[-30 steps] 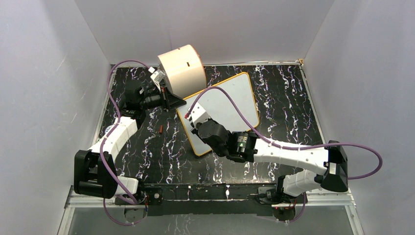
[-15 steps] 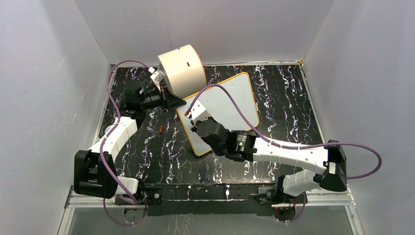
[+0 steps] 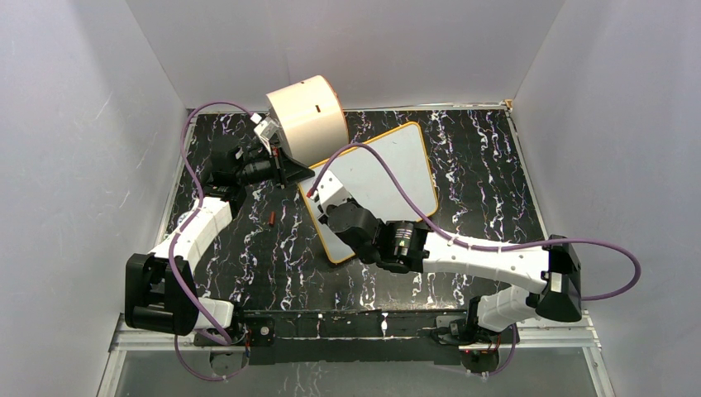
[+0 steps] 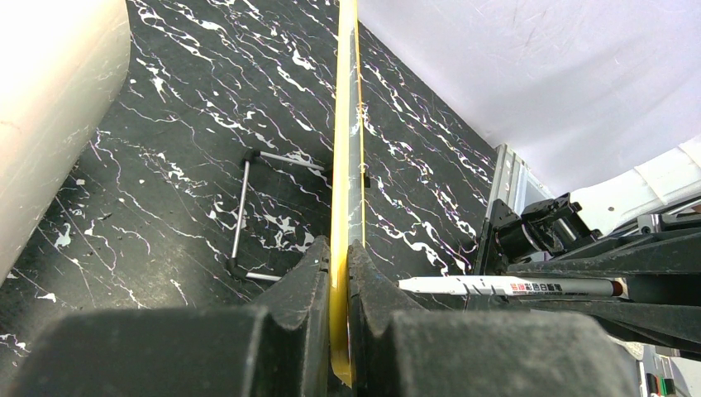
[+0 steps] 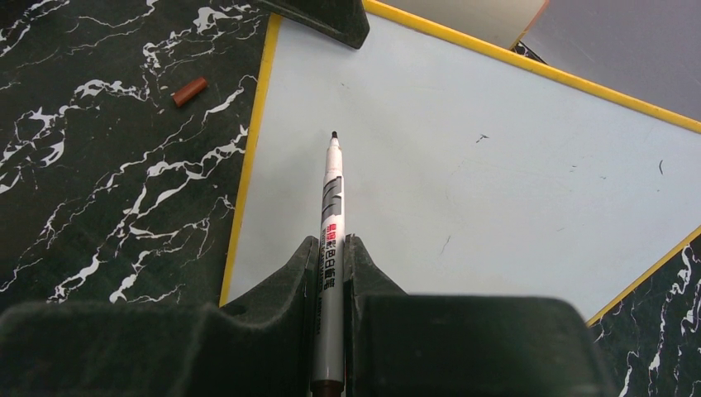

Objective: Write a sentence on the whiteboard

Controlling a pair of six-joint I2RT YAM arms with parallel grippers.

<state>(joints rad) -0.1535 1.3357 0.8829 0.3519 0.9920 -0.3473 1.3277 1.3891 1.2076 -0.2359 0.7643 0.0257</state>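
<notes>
Black marbled table (image 3: 479, 165), white walls all round, and the whiteboard (image 3: 388, 169) sits mid-table, angled, just beside the cream drum (image 3: 307, 117). The left gripper (image 4: 337, 269) is clamped on the board's yellow rim, steadying it. The right gripper (image 5: 331, 248) is closed on the marker (image 5: 332, 190), with the barrel running straight out from the jaws and the nib aimed at the board's face near that same rim. From the left wrist view, the nib looks just shy of the surface. No sentence yet, so I'd say the right arm must push along the pen's axis. The cap (image 5: 189, 91) lies beside the board.
</notes>
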